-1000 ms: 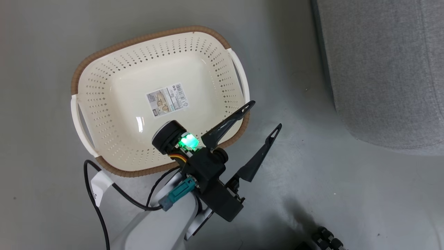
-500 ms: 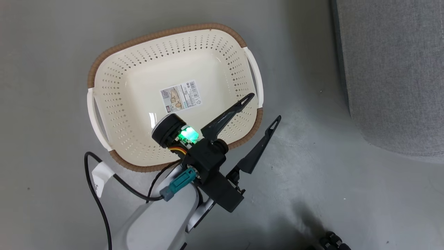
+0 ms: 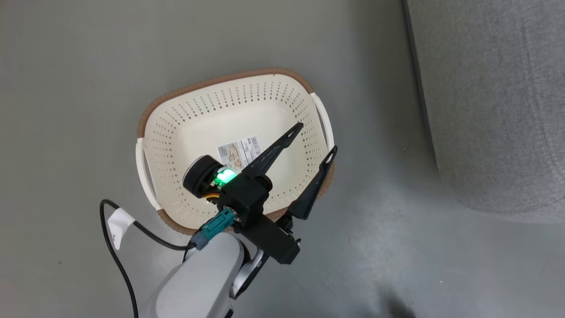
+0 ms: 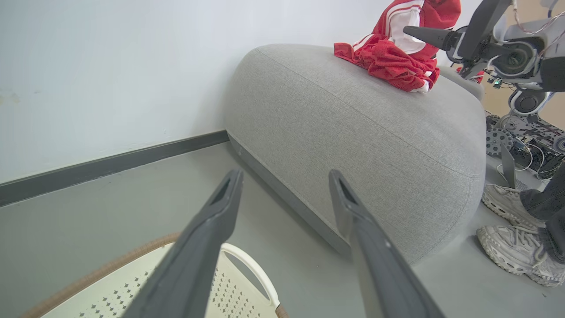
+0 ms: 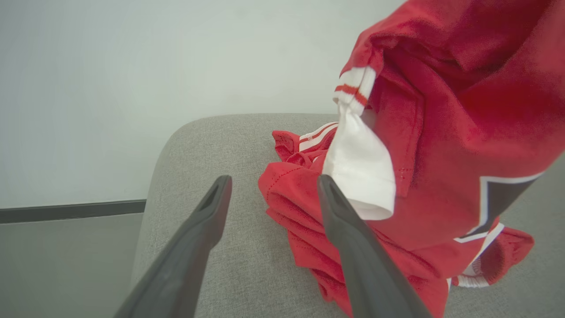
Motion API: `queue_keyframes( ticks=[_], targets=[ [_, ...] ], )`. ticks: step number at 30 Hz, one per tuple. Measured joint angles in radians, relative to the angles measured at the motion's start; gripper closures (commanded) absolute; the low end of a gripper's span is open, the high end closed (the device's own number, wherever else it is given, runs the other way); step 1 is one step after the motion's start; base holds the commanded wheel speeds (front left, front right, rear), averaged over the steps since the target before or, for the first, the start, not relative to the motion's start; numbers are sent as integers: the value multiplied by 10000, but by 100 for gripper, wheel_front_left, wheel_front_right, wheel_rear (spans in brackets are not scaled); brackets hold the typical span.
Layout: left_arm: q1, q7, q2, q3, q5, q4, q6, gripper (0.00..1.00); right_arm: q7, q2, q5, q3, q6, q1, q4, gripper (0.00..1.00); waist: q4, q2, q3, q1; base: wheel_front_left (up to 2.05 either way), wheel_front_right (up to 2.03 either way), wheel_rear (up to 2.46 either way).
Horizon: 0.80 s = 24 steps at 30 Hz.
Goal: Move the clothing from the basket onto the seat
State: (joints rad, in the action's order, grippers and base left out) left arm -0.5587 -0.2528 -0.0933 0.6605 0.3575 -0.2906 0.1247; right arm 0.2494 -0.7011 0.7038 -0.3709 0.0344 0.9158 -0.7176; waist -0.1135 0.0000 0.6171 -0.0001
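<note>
Well, left end effector and right end effector gape empty; limp clothing beside mine, I'd pinch a bunched fold.

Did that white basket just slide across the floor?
No. The basket keeps its place beside the seat; the whole view shifted, so the camera moved.

Soft even light, dim shadow on floor (lower right), wrist views bowed at edges

Red-white clothing heaped on grey seat; right tool spread wide, one finger crossing clothing.
</note>
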Motion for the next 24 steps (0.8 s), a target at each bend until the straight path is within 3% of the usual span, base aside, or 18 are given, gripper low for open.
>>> queue_keyframes(
  ticks=[12,24],
  targets=[
    [741,0,130,-867,217,-583,-44,0,0,654,-232,-42,25,-1446,1417,0,197,-1,-1477,-1,0,0,0],
    [1750,0,203,-1785,397,-1256,-487,0,0,1948,-268,-211,54,-3039,2240,0,788,-2,-3258,-1,0,0,0]
  ],
)
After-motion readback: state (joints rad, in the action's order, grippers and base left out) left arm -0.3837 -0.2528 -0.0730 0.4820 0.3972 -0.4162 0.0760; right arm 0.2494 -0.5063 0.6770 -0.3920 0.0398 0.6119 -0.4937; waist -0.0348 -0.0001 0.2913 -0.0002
